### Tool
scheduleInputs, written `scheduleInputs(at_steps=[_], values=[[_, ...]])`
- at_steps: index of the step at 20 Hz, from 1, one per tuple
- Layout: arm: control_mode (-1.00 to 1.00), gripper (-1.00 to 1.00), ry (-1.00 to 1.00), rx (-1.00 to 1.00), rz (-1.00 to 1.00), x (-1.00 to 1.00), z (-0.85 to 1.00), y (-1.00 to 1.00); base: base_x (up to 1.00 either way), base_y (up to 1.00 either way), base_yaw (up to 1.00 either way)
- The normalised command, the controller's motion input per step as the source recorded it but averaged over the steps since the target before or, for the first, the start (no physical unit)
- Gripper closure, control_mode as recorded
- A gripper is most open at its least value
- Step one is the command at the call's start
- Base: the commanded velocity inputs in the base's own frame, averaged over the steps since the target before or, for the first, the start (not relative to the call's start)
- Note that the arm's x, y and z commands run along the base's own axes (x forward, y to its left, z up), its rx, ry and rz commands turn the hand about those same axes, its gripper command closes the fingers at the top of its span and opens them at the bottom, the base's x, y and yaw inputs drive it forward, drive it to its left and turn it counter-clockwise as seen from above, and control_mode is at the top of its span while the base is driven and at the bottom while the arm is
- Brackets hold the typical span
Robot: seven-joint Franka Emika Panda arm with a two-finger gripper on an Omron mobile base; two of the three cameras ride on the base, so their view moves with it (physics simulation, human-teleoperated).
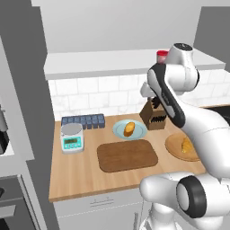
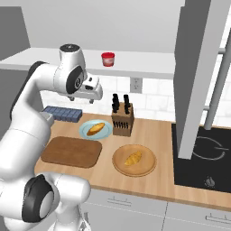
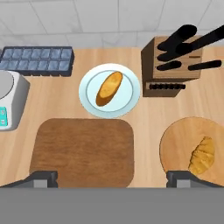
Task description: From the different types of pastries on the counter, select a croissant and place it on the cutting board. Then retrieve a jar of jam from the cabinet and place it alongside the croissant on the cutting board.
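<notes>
The croissant (image 3: 202, 155) lies on a round tan wooden plate (image 3: 175, 140) at the right of the counter (image 1: 74, 173); it also shows as the croissant (image 2: 133, 158). An orange-brown bun (image 3: 108, 88) rests on a pale blue plate (image 3: 87, 98). The dark cutting board (image 3: 83, 151) is bare. The jar of jam (image 2: 108, 59) stands on the cabinet's bottom slab (image 2: 144, 65). My gripper (image 3: 114, 179) hangs open high above the board's front edge, holding nothing, with one fingertip (image 3: 41, 178) at the left.
A knife block (image 3: 173, 65) stands behind the tan plate. A kitchen scale (image 1: 72, 137) and a blue ice tray (image 1: 83, 120) sit at the counter's left. A black stove top (image 2: 205, 155) and a tall dark grey unit (image 2: 198, 67) lie to the right.
</notes>
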Motion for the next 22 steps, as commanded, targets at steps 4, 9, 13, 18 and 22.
scheduleInputs(at_steps=[4,9,13,18,22], values=[[-1.0,-1.0,-0.02,0.08,0.0,-0.13,0.52,-0.09,0.0,0.0,0.0],[-1.0,-1.0,-0.13,0.04,0.0,-0.14,0.43,-0.04,0.0,0.0,0.0],[-1.0,-1.0,-0.34,-0.01,0.0,0.0,0.12,0.0,0.0,0.0,0.0],[-1.0,-1.0,-0.22,0.0,-0.01,-0.01,0.22,0.0,0.0,0.0,0.0],[-1.0,-1.0,-0.07,0.0,0.0,-0.13,0.42,0.0,0.0,0.0,0.0]])
